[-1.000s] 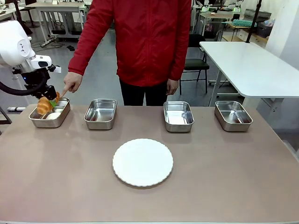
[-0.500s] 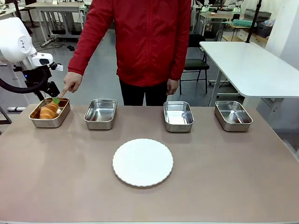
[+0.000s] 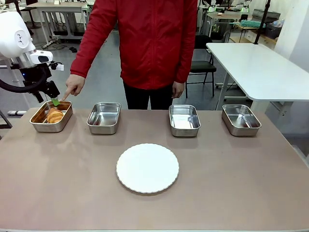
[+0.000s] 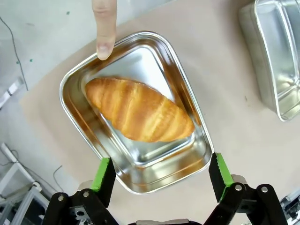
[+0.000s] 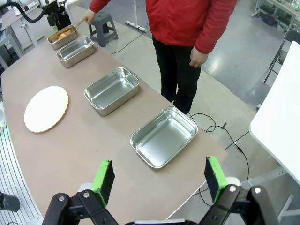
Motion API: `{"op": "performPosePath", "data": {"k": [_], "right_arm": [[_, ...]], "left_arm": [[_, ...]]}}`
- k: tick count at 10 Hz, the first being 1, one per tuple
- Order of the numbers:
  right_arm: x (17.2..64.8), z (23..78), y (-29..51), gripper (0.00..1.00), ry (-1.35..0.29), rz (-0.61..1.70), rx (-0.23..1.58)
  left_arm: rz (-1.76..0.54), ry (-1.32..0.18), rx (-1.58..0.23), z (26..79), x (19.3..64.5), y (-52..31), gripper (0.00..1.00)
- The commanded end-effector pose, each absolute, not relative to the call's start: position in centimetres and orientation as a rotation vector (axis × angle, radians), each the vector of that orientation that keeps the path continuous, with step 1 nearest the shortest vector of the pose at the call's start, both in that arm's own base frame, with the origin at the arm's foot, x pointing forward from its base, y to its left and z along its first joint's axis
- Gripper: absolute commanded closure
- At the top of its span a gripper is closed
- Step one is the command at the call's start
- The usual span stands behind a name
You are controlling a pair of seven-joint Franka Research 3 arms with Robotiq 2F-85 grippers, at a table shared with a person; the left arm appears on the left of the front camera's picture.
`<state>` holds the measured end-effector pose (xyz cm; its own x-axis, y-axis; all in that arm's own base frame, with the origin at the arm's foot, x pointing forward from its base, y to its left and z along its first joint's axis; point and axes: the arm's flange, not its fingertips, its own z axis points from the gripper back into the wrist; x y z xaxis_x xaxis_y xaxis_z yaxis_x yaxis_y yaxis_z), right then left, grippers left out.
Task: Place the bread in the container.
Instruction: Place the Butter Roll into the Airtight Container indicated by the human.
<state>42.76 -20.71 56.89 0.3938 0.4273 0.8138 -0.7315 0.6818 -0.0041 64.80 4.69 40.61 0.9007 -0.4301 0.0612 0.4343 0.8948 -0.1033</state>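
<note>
The golden-brown croissant (image 3: 54,115) (image 4: 138,109) lies loose inside the far-left steel container (image 3: 36,124) (image 4: 187,96). My left gripper (image 3: 51,99) (image 4: 161,176) hangs open just above that container, its green pads spread wide, with nothing between them. A person's index finger (image 4: 105,26) points down at the container's far rim, and the hand (image 3: 75,85) is beside my gripper. My right gripper (image 5: 159,180) is open high above the right end of the table. From there the container (image 5: 62,37) with the croissant is small at the far left.
Three more steel trays (image 3: 104,118) (image 3: 184,120) (image 3: 240,120) line the far side of the table. A round white plate (image 3: 147,167) lies in the middle. The person in a red jacket (image 3: 145,43) stands at the far edge.
My left gripper let go of the croissant, which dropped into the far-left container. The gripper then rose and drew back a little, staying open.
</note>
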Motion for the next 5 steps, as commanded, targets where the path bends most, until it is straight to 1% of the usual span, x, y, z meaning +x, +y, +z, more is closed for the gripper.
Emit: {"op": "performPosePath", "data": {"k": [1, 5], "right_arm": [[42.74, 57.04, -20.69, 0.0, -0.908, 0.764, 0.391], [42.74, 57.04, -20.69, 0.0, -0.908, 0.764, 0.391]], "left_arm": [[-0.446, -0.052, -0.111, 40.18, 65.13, 4.74, 0.0], [-0.446, -0.043, -0.113, 39.99, 65.1, 4.74, 0.0]]}}
